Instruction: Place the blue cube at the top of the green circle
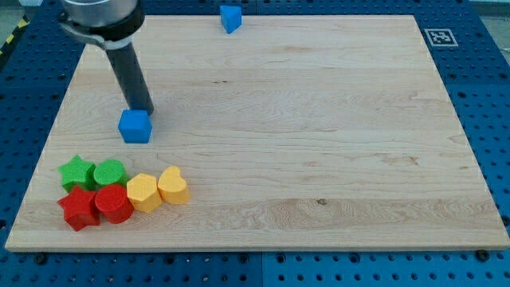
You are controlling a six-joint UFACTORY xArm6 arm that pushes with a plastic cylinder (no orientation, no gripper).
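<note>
The blue cube (135,126) sits on the wooden board at the view's left, above the cluster of blocks. The green circle (110,173) lies below it, at the view's lower left, with a clear gap between them. My tip (141,109) is at the cube's upper edge, touching or nearly touching it from the view's top. The rod rises from there toward the view's upper left.
A green star (77,171) touches the green circle's left side. A red star (78,209) and a red circle (114,204) sit below them. A yellow hexagon (143,192) and a yellow heart (173,186) lie to the right. Another small blue block (230,17) sits at the board's top edge.
</note>
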